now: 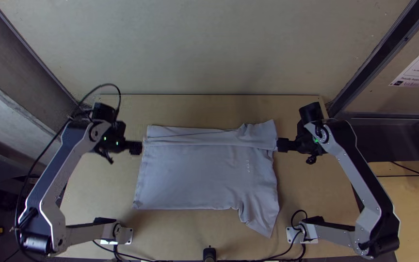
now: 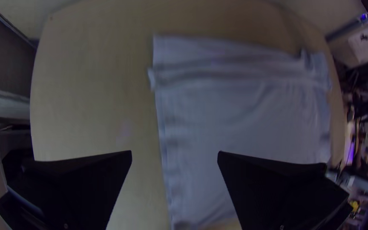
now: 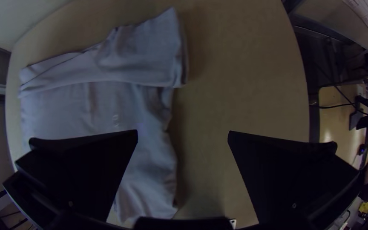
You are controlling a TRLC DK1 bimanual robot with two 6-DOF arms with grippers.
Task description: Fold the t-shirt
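I see the t-shirt [image 1: 195, 170] on the light wooden table [image 1: 98, 194], in the middle between my two arms. It is soft, pale blue-grey cloth. Most of it lies spread out flat, with small soft wrinkles. Along its far side, a long strip of cloth lies doubled over like a belt, with a thin dark line running across it. At the right end of that strip, the cloth gets wider and makes a floppy, bumpy corner. On the near side, at the right, a piece hangs out in a crinkly pointy shape, a bit like a triangle. The left edge is nearly straight. I can see a few tiny white marks on the cloth near the right side.

My left gripper [image 1: 136, 147] is at the left edge of the shirt, near the doubled strip. In the left wrist view its flat black fingers are wide apart, with nothing pinched between them. One finger is over the cloth and the other is over the smooth wood.

My right gripper [image 1: 283, 144] is by the right end of the strip. In the right wrist view it is wide open too, and it holds nothing. Thin, bendy black cables [image 1: 293, 218] curl beside the right arm's base.
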